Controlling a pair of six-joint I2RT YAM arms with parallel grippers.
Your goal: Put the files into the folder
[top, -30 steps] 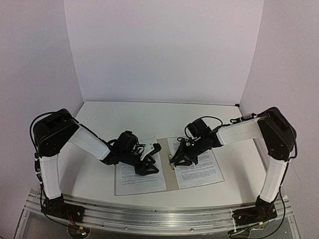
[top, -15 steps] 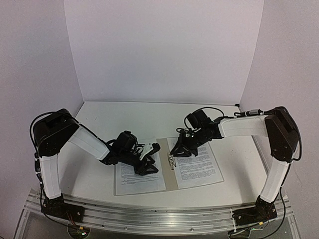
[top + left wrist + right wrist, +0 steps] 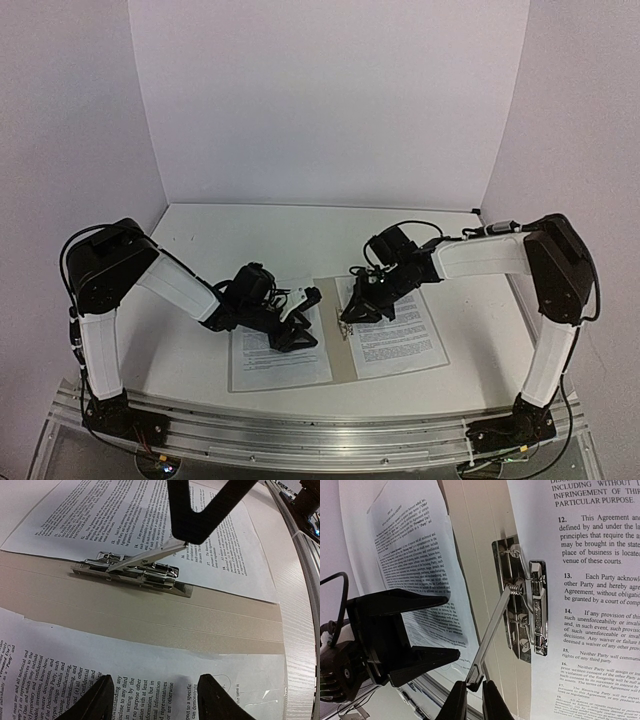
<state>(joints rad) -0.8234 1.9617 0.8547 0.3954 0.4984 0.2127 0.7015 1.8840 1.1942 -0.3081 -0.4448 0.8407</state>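
Top view: I see the folder [image 3: 342, 358] open, files [image 3: 285, 365] lying either side of its clip [image 3: 346, 325]. Left wrist: left gripper [image 3: 155, 702] spread, empty, over the sheet beside the clip. Right wrist: right gripper [image 3: 474, 700] pinches the clip's raised lever.

The raised clip lever [image 3: 492, 630] is slanting over the folder [image 3: 150, 620] spine, and the right gripper [image 3: 474, 700], jaws pinching its tip, is blocking approach there. The left gripper [image 3: 152, 696], jaws apart, is crowding the left sheet [image 3: 60, 665]. Behind the folder the desk [image 3: 290, 235] is lying open.
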